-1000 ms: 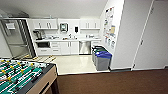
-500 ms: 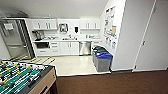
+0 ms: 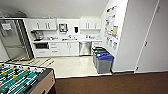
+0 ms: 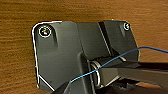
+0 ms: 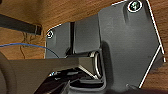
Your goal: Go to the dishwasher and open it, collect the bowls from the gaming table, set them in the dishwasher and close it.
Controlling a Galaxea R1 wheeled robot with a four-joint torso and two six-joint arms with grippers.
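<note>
The dishwasher (image 3: 85, 48) has a grey steel front and stands shut under the white counter (image 3: 67, 40), at the far side of the kitchenette ahead of me. The gaming table is in view and the bowls are out of view. In both wrist views my arms' dark plates hang over brown floor (image 4: 20, 15), which also appears as brown floor (image 5: 22, 52) in the right wrist view, with a thin blue cable (image 4: 117, 57) crossing. Nothing is seen held.
A green foosball table (image 3: 22, 80) with rods fills the near left corner. Blue and green bins (image 3: 104, 63) stand against the right wall by the kitchenette entrance. A tall steel fridge (image 3: 15, 41) is at the left and a white door (image 3: 155, 45) at the right. Pale floor (image 3: 72, 66) leads to the cabinets.
The whole head picture has shifted only slightly, so the camera has moved a little. Nothing in the scene has moved on its own.
</note>
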